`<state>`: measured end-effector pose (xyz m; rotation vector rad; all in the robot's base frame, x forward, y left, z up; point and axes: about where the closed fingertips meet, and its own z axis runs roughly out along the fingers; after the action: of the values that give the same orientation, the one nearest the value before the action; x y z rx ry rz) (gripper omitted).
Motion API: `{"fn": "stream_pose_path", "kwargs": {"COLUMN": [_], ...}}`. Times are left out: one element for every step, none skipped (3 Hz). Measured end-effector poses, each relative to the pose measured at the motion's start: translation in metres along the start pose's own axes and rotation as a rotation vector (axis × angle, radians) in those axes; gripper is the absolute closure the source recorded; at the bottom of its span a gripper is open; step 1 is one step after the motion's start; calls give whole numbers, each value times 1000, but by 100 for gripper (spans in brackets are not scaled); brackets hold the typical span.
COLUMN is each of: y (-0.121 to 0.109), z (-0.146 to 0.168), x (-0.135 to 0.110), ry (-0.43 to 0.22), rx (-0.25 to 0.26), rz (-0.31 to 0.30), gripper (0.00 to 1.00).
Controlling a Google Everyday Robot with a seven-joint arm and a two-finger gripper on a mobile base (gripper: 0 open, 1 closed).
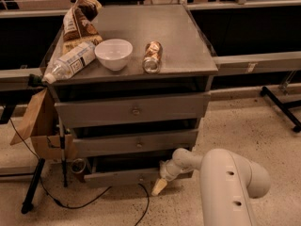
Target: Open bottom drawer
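Note:
The bottom drawer is the slim grey front at the foot of the grey cabinet, with a tiny knob at its centre. It stands slightly out, with a dark gap above it. My gripper hangs at the drawer's right end, tip pointing down to the floor, right against the front panel. My white arm reaches in from the lower right. Above are the middle drawer and the tall top drawer.
On the cabinet top are a white bowl, a can on its side, a plastic bottle and a snack bag. An open cardboard box stands at the left. A black cable lies on the floor in front.

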<state>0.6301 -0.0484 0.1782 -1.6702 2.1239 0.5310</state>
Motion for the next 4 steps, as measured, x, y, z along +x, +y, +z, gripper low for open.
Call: {"fn": "stream_pose_path", "kwargs": {"y": [25,24,23,21], "z": [13,11,7,0], "x": [-11,-13,-13,-13], "ry": [-4,-4,-3,-2], "rx": [-62,-63,-65,-65], "rz": [27,28,31,31], "gripper": [2,25,47,72]}}
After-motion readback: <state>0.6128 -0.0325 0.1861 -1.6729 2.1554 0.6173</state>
